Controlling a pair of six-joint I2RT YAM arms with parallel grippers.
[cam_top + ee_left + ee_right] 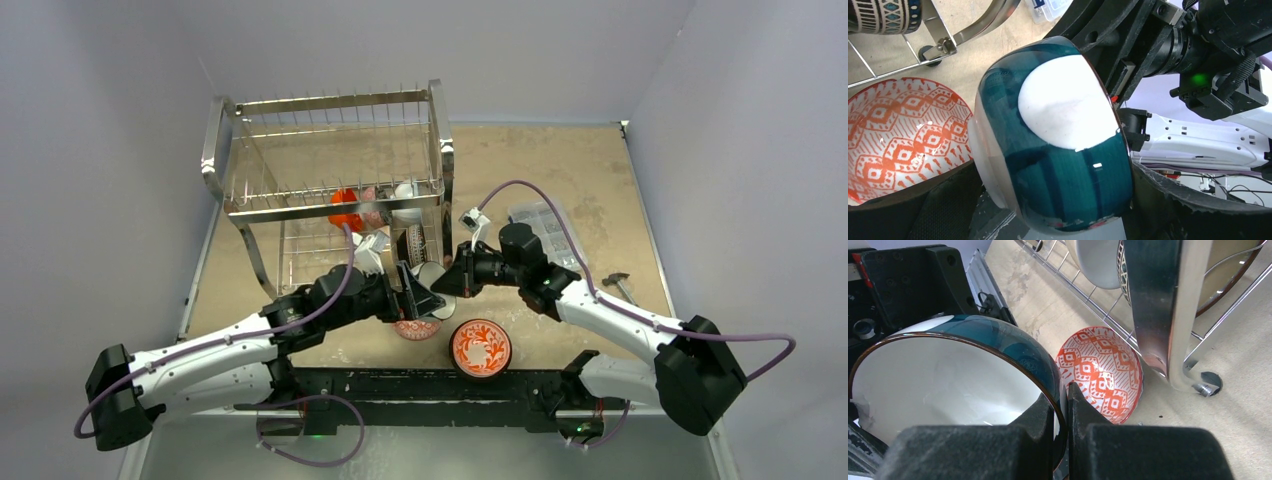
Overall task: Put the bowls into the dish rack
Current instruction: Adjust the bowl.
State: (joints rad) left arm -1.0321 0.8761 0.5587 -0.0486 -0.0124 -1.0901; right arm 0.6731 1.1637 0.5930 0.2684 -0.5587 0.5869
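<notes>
The right gripper (1066, 415) is clamped on the rim of a teal bowl (998, 340), 1 finger inside and 1 outside. Only the right wrist view shows this pinch, along with the bowl's white inside. The left wrist view shows the other face of the same bowl: its glossy teal wall and round white base, turned toward that camera. The left gripper (1058, 220) has its fingers (923, 205) spread wide to either side of the bowl; whether they press on it I cannot tell.

From the top view, the 2 arms meet in front of the dish rack (330, 102), close to its near right leg, and the teal bowl shows only as a pale patch between them, off the table (560, 170).

A red diamond-patterned bowl (903, 135) sits on the table just beside that leg, mostly hidden under the left arm in the top view but plain in both wrist views. A red floral bowl (481, 347) lies near the arm bases, seen only from above.

In the rack stand an orange bowl (345, 208), a white bowl (405, 190) and a black-and-white patterned bowl (883, 15). A clear box (545, 225) lies to the right.
</notes>
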